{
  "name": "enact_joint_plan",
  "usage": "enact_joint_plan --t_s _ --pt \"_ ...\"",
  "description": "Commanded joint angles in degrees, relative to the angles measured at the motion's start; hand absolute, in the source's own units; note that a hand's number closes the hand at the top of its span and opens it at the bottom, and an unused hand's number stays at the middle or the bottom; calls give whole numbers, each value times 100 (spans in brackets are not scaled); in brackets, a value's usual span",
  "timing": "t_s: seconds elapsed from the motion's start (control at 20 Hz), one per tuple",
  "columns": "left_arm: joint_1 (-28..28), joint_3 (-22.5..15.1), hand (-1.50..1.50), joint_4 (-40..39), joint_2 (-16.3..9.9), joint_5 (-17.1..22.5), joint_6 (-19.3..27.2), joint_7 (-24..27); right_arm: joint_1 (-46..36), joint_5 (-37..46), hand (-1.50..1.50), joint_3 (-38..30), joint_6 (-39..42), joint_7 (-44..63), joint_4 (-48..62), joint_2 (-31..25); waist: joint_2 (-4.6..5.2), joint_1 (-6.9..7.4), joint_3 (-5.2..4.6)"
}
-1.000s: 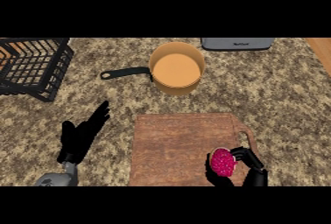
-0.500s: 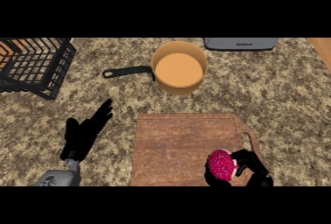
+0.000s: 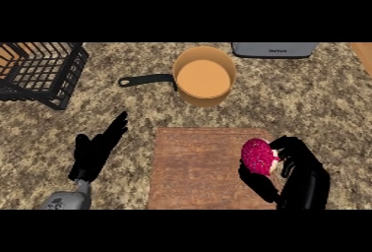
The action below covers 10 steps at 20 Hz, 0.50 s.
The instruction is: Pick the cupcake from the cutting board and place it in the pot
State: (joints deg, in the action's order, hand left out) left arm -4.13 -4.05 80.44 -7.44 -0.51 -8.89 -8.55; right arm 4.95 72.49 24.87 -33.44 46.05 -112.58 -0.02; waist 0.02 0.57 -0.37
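Observation:
A pink-frosted cupcake (image 3: 256,156) is over the right part of the brown wooden cutting board (image 3: 196,167), with my right hand (image 3: 298,170) curled round it from the right and below. The orange pot (image 3: 205,76) with a black handle pointing left stands on the counter beyond the board's far edge. My left hand (image 3: 97,147) rests open left of the board, fingers straight and pointing up-right.
A black wire basket (image 3: 40,71) stands at the far left. A grey appliance (image 3: 274,49) sits at the back right, behind the pot. The counter is speckled stone.
The cupcake in my right hand has risen slightly and shifted up the view toward the pot. My left hand has stayed almost still.

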Motion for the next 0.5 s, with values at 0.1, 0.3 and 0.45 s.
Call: enact_joint_plan --t_s 0.1,0.3,0.45 --pt "-244 56 0 -134 -41 54 -95 -105 -2124 676 150 -115 2139 1938 -64 2 11 82 7" --pt "-118 -77 0 -22 56 -6 -59 -151 -3735 111 150 -703 3003 2419 976 2 22 221 19" --pt "-133 -130 0 -169 124 -41 -69 -39 -4596 -356 150 -1181 3406 2469 1847 1 53 252 17"
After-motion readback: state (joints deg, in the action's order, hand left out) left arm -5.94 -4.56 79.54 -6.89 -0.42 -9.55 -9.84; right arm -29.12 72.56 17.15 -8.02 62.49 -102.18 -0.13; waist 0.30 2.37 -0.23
